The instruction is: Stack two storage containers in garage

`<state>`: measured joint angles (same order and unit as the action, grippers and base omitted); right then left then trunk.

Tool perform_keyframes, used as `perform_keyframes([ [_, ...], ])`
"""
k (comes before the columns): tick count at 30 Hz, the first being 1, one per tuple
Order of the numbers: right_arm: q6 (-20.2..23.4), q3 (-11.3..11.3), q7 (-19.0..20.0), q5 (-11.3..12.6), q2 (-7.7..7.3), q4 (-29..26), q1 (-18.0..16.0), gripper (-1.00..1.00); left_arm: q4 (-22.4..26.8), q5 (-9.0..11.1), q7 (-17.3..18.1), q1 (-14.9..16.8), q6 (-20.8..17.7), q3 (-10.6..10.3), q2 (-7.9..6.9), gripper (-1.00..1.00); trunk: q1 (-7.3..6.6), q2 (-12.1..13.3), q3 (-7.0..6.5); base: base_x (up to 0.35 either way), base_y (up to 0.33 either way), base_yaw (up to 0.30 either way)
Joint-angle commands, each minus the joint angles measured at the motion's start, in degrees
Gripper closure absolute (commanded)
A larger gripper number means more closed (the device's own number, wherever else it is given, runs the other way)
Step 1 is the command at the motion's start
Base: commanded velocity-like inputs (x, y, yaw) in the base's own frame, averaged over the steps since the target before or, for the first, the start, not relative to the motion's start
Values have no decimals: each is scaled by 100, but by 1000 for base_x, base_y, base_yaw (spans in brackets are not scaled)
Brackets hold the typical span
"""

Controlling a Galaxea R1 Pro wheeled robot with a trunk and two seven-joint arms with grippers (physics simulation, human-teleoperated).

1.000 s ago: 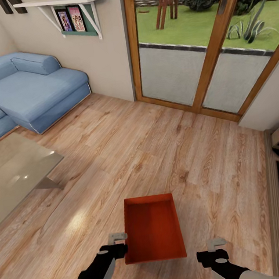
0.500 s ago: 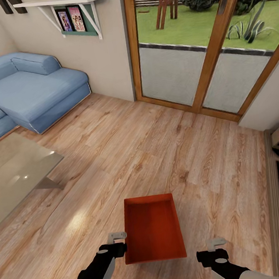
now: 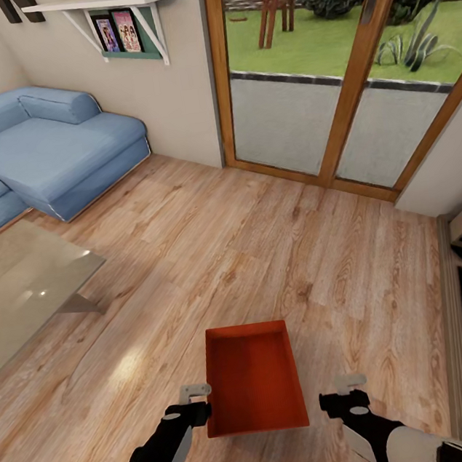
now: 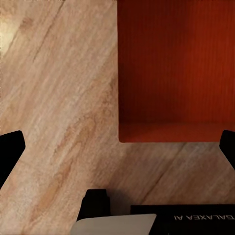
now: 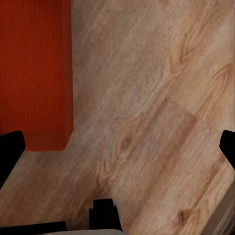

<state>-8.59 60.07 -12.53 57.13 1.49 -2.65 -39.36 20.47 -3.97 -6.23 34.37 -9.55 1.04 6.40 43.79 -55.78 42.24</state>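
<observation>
Bin on living-room floor, btwn my grippers.
My left gripper (image 3: 194, 398) and right gripper (image 3: 350, 389) flank the orange-red storage container (image 3: 253, 377) w/ jaws spread, nothing held; beyond: wood floor (image 3: 213, 263), glass tabletop (image 3: 18, 283), blue sofa (image 3: 43, 151), glass doors (image 3: 343, 90).

The room is evenly and brightly lit, with daylight coming through the glass doors (image 3: 329, 92) and soft white glare patches on the glass table (image 3: 25, 282) and on the wood floor (image 3: 129, 366) beside it. Shadows are faint, only a thin dark edge under the orange bin (image 3: 253, 378) and under the sofa (image 3: 43, 151). The head view keeps straight lines straight out to its edges, and both wrist views are soft and grainy, the floor grain smeared and the bin's inside dim.
</observation>
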Motion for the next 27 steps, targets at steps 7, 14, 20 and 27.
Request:
perform_keyframes([
  [7, -6, 41, -22, 60, 9, -3, -18, -100, 127, -31, -687, 0, -32, 22, 103, -100, 0, -3, 4, 0, 0, 0],
  [14, 9, 40, -22, 62, 33, -5, -19, -100, 180, -34, -864, 0, -40, 3, 150, -100, 110, -203, 94, 0, 0, 0],
  [20, 10, 43, -22, 58, 36, -6, -19, -100, 185, -34, -794, 0, -38, -6, 151, -100, 242, -444, 201, 0, 0, 0],
  [27, -13, 52, -15, 54, 36, -52, -19, -100, 201, -34, -776, 0, -38, -11, 151, -100, 396, -725, 327, 0, 0, 0],
])
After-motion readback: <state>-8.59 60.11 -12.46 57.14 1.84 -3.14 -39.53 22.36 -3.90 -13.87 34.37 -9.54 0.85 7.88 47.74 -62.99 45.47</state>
